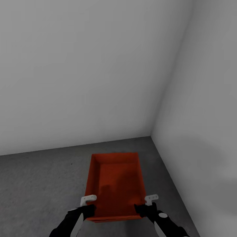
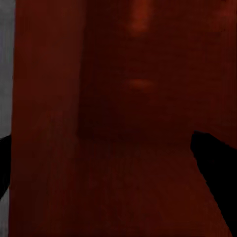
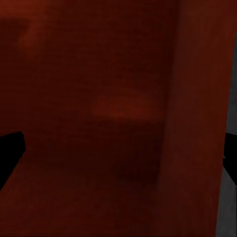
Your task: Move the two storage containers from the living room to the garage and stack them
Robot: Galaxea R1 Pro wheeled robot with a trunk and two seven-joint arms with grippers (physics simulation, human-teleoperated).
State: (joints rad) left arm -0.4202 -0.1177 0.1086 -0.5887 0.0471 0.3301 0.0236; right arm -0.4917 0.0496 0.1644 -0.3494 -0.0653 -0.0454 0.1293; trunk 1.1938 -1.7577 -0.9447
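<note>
We're in the garage corner here: two bare white walls (image 1: 82, 72) meet at about one o'clock in the head view, and the dark grey speckled floor (image 1: 39, 177) spreads beneath. Dead ahead at twelve o'clock is one orange-red storage container (image 1: 115, 184), open side up and empty inside, its long axis running straight away from the robot toward the corner, the near short end closest to the trunk. It rests on the concrete. Both arms are on it, evenly matched, neither nearer than the other: the left gripper (image 1: 88, 203) sits on the long wall at the near corner, at about seven o'clock from the bin's middle, and the right gripper (image 1: 148, 202) on the opposite long wall at about five o'clock. In each wrist view the red wall runs between the two dark fingers, one inside the bin (image 2: 217, 173) and one outside, and likewise on the right (image 3: 10, 153), but each pair stands wide open astride its wall, gripping nothing. My read: this is the set-down of the first bin, so the move ahead turns on leaving it where it is, long axis kept toward the corner, the fingers already parted.
</note>
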